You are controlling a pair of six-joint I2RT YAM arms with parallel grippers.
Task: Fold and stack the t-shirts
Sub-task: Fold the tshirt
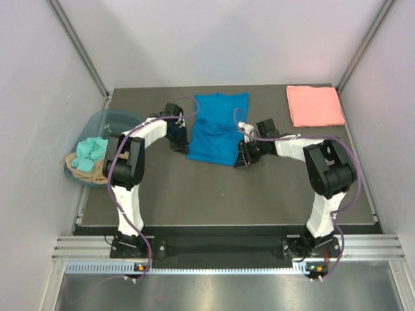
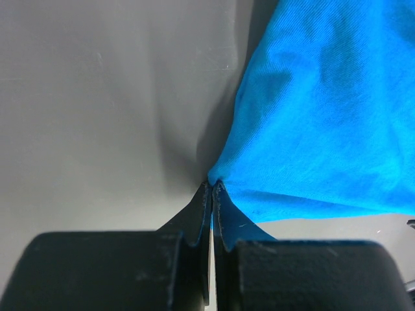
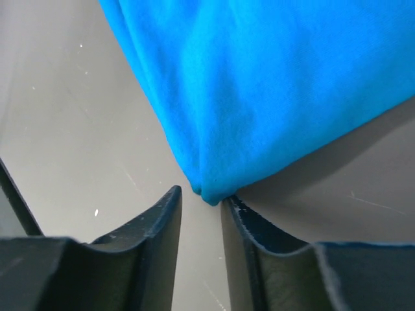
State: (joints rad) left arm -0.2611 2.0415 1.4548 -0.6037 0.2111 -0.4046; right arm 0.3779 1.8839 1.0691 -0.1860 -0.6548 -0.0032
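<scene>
**A:** Dark grey table [image 1: 194,201] between white walls is carrying all the things. Where is the work standing?

**B:** The blue t-shirt [image 1: 217,129] is lying in the far middle of the table, and it looks partly folded. The left jaws are pressing closed on its near left corner, and the cloth is lifting a little toward them. The right jaws are standing parted. The near right corner is sitting just at their tips and touching one finger [image 3: 241,210], but nothing is clamping it.

**A:** Which step is this, then?

**B:** I am judging that the folding of the blue one is in hand. The pink t-shirt [image 1: 314,105] is lying folded flat at the far right corner, well apart, so the stacking is not yet done.

**A:** What is the next move asking for?

**B:** I think the right jaws are needing a firm closing on that corner. After that both arms should be carrying the edge together, so the fold is coming out straight.

**A:** Is something standing in the way?

**B:** Not much. The plastic tub [image 1: 107,120] at the left edge is holding a teal cloth [image 1: 91,150] and a tan cloth [image 1: 84,170], well apart from the shirt. The purple cables [image 1: 190,102] are hanging over the shirt's edges and could be dragging the cloth.
</scene>
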